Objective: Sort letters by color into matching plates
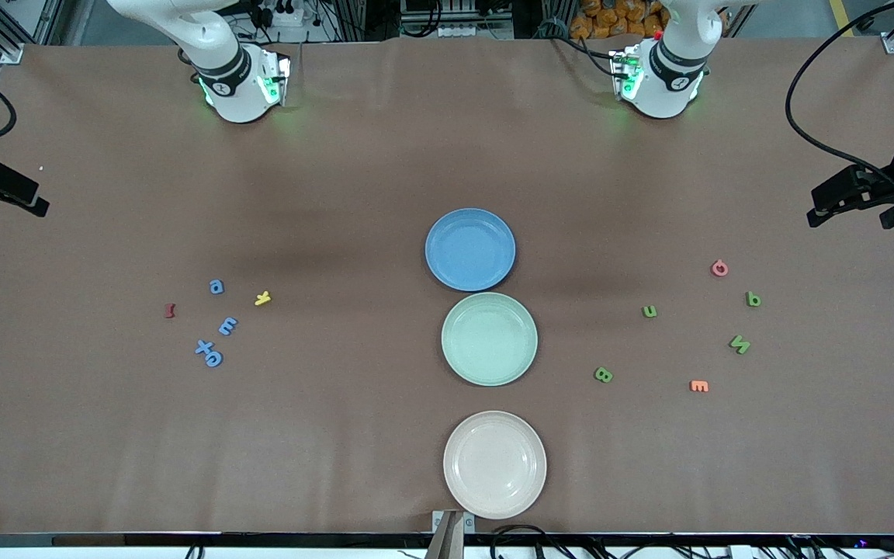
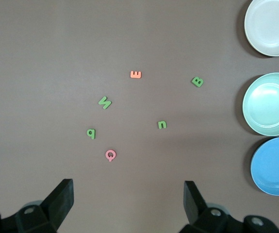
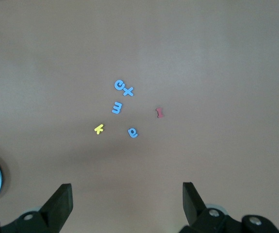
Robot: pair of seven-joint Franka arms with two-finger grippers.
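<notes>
— Blue letters (image 1: 216,326)? 
— Loose at the right arm's table end, under the right gripper (image 3: 127,201), jaws wide, empty. 
— Green letters (image 1: 740,344)? 
— Left arm's end, below the left gripper (image 2: 128,201), likewise spread; plates (image 1: 470,249) central.

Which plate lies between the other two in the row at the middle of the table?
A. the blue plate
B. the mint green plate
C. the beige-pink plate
B: the mint green plate lies between the blue plate, farther from the front camera, and the beige-pink plate, nearer to it; all three hold nothing.
</notes>
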